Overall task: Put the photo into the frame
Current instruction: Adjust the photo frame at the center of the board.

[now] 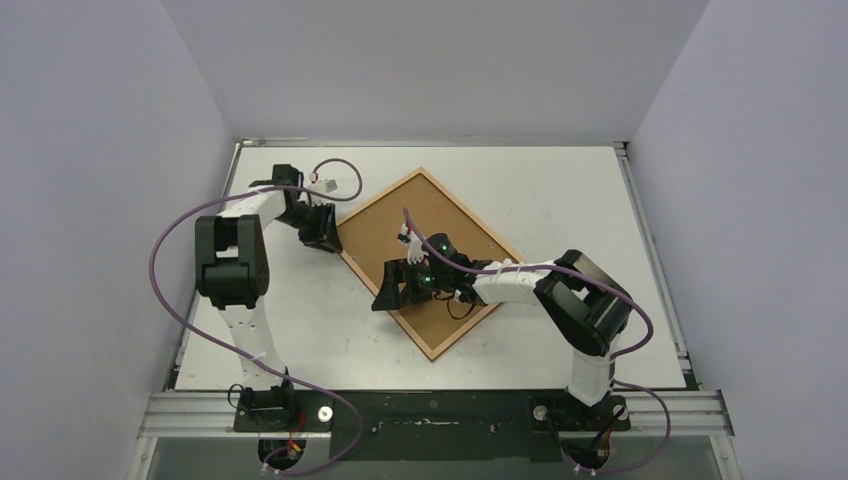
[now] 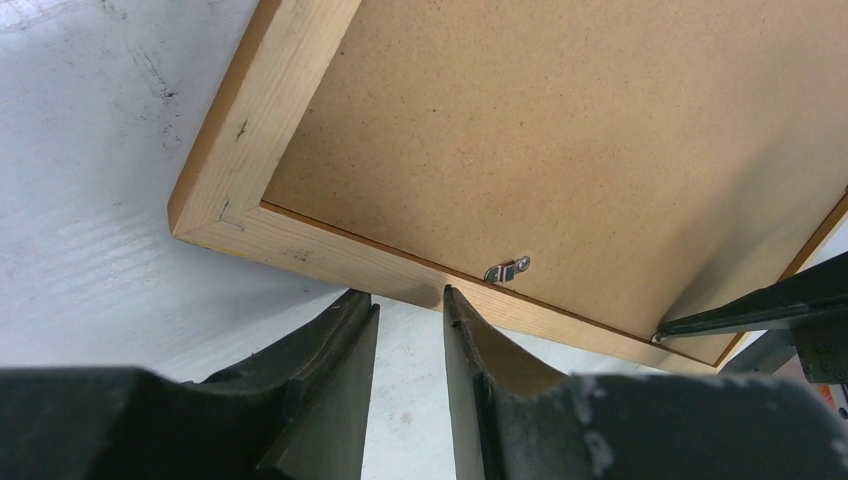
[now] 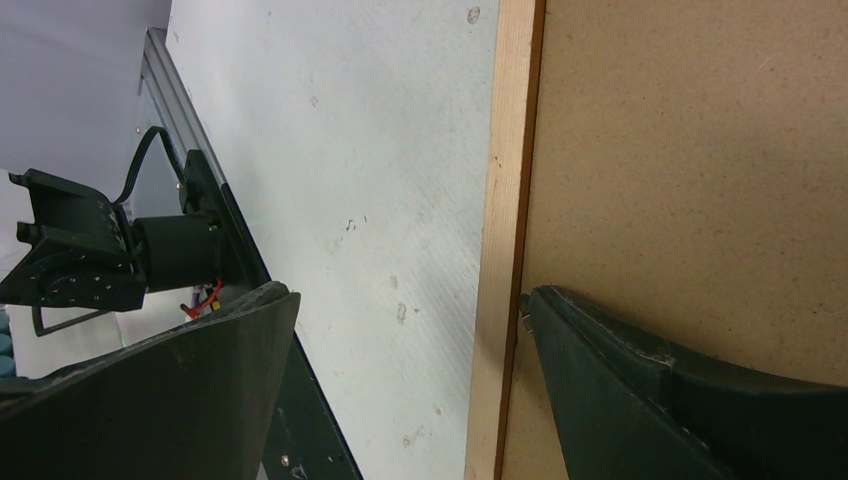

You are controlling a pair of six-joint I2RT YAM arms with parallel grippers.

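Note:
The frame [image 1: 380,199] lies face down and turned like a diamond on the white table. A brown fibreboard backing sheet [image 1: 432,215] fills it, and the photo is hidden. My left gripper [image 1: 325,236] is at the frame's left corner. In the left wrist view it [image 2: 408,295] is open a little with nothing between the fingers, their tips at the wooden rail [image 2: 268,115] below a small metal clip [image 2: 508,268]. My right gripper [image 3: 405,295] is wide open astride the near-left rail [image 3: 505,200]. One of its fingers [image 3: 640,380] rests on the backing sheet [image 3: 690,150] and the other is over the table.
Grey walls close in the white table [image 1: 560,190] on three sides. A metal rail [image 1: 430,408] with both arm bases runs along the near edge. The left arm's purple cable [image 1: 170,235] loops out to the left. A black motor unit [image 3: 80,262] shows beyond the table edge.

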